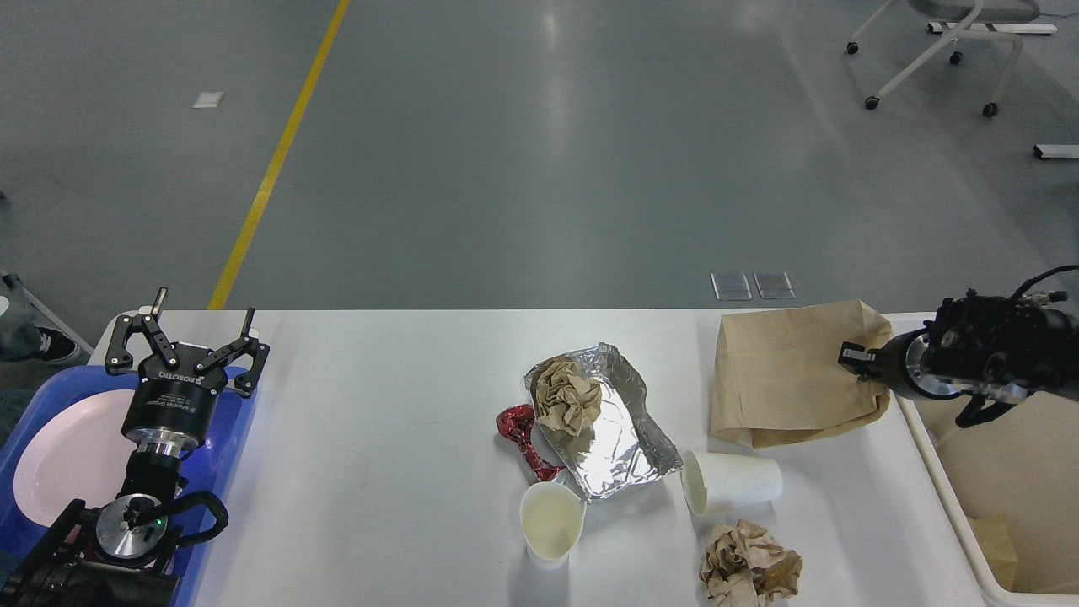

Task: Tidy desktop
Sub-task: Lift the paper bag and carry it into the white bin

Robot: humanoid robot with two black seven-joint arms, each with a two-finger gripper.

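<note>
The desktop (379, 438) is a wide white slab filling the near half of the view, far edge against grey floor. Mid-desktop: a crumpled foil sheet (620, 438) with a wad of brown paper (569, 394) on its far-left part. A red foil wrapper (524, 434) touches the foil's left edge. An upright paper cup (550, 523) stands just near of the foil; a second paper cup (732, 482) lies on its side to the right, mouth facing left. Another crumpled brown wad (748, 573) sits near of the tipped cup, at the near edge.

At far right, a brown paper bag (784, 379) hangs in the air over the desktop's right end. The right gripper (860, 361) is at the bag's right edge, fingers clamped on it; the arm comes in over the cream bin (944, 497) beside the desktop's right side.

At left, the left gripper (187, 341) points away from the camera, fingers spread wide, holding nothing, above a blue tray (232, 438) with a white plate (72, 455) in it. The tray overlaps the desktop's near-left corner.
</note>
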